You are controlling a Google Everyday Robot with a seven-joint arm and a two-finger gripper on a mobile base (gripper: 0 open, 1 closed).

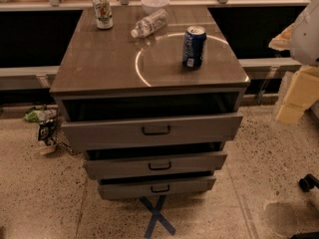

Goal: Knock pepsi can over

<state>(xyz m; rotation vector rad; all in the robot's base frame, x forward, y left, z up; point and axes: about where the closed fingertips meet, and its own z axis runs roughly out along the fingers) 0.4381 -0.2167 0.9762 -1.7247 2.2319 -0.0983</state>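
Currently Pre-Contact: Pepsi Can Upright

The pepsi can (pixel 194 47) stands upright on the surface (pixel 99 68), near the right edge and nearer the front edge than the far edge. The pincer is partly in view at the right, spread wide. A white rounded body (pixel 309 29) beyond the right edge may belong to the arm.

Step in hand, as judged: approach, no contact made. The next move calls for bringing the pincer level with the can's upper half and pushing sideways, high enough to tip it rather than slide it.

Open room lies left of the can and toward the front edge. The right edge is close, so a rightward push risks a fall to the floor. The plastic bottle (pixel 149 24), bowl (pixel 155 4) and white and green can (pixel 102 11) sit along the far edge, the bottle right by the bowl.
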